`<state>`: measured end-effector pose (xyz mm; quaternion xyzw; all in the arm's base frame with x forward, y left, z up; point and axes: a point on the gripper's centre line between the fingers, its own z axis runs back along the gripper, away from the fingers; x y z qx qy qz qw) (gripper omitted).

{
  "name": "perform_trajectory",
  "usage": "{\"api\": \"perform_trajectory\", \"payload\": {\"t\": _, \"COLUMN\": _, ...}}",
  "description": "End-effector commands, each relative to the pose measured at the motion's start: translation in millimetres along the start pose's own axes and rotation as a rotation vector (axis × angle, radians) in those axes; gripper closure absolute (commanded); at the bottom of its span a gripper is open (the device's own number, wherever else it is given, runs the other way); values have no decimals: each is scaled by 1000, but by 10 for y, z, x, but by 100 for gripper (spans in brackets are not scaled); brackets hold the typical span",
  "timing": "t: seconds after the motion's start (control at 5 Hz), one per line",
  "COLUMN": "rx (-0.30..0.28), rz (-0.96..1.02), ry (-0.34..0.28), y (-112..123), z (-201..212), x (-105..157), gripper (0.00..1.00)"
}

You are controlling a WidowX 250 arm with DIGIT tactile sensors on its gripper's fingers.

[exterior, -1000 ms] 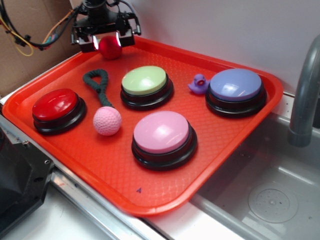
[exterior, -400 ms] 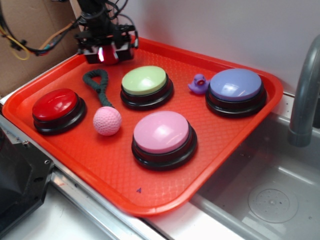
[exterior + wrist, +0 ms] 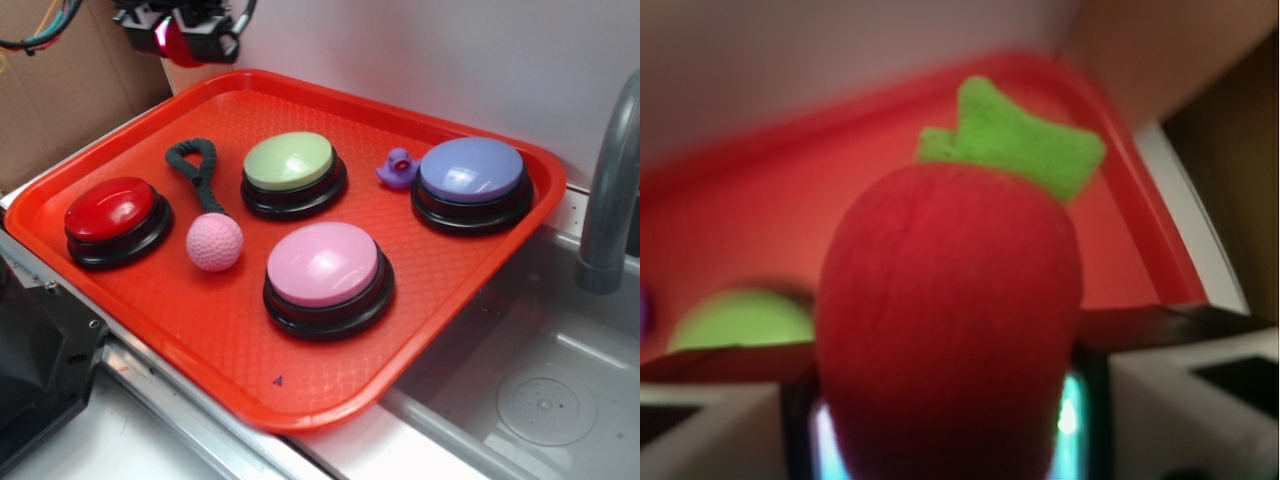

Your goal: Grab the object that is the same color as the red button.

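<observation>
My gripper (image 3: 182,38) is at the top left of the exterior view, raised above the far left corner of the orange-red tray (image 3: 230,370). It is shut on the small dark-red fuzzy object (image 3: 178,42). In the wrist view the object (image 3: 950,330) fills the frame between the jaws; it is red and soft with a green leafy top, like a strawberry. The red button (image 3: 110,210), a glossy red dome on a black base, sits at the tray's left side, well below and in front of the gripper.
On the tray: a pink dimpled ball (image 3: 214,241) with a dark green rope loop (image 3: 194,165), a green button (image 3: 290,162), a pink button (image 3: 324,265), a purple button (image 3: 472,172), a small purple duck (image 3: 399,167). A grey faucet (image 3: 610,190) and sink lie to the right. Cardboard stands behind left.
The gripper dropped onto the dark-red object at the tray's far left, shut on it, and has now lifted it up and to the left, off the tray.
</observation>
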<state>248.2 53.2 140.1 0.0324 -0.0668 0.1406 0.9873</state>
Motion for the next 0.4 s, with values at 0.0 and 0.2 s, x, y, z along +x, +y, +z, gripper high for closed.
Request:
{"api": "perform_trajectory", "payload": {"t": 0.0, "rx": -10, "rz": -311, "ry": 30, "y": -167, "z": 712, "x": -135, "gripper": 100}}
{"api": "perform_trajectory", "payload": {"t": 0.2, "rx": -15, "rz": -463, "ry": 36, "y": -289, "z": 711, "x": -170, "gripper": 100}}
